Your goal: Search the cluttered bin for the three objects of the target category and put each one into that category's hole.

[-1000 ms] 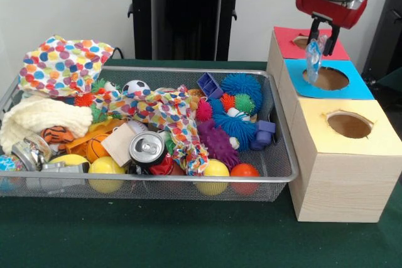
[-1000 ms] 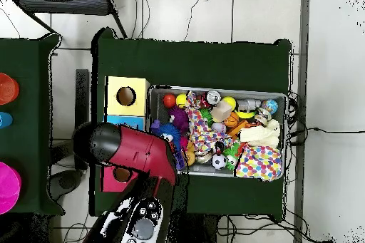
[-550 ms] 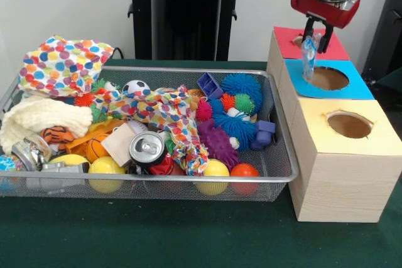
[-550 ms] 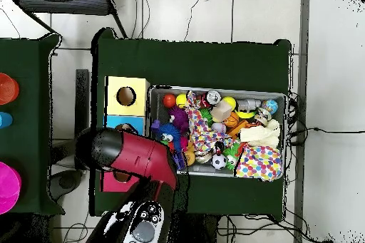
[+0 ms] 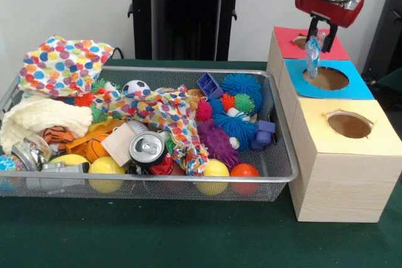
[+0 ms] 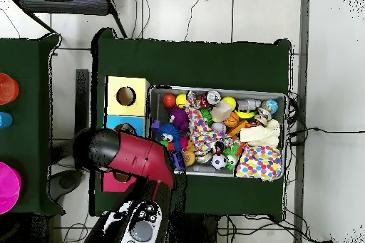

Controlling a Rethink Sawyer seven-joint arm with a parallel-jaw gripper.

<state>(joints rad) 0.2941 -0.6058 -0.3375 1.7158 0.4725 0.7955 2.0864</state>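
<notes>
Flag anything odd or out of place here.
Only one thing: the polka-dot cloth spills over the wire bin at its far corner. The gripper holds a crumpled clear plastic piece over the blue box's hole.

A wire bin (image 5: pixel 276 155) full of toys sits on the tabletop (image 5: pixel 188 236). In the front view, a row of three boxes (image 5: pixel 339 167) stands just to its right, running front to back, each with a hole on top. A can (image 5: pixel 147 148) lies near the bin's front wall, and a ball (image 5: pixel 215 171) lies to its right.
</notes>
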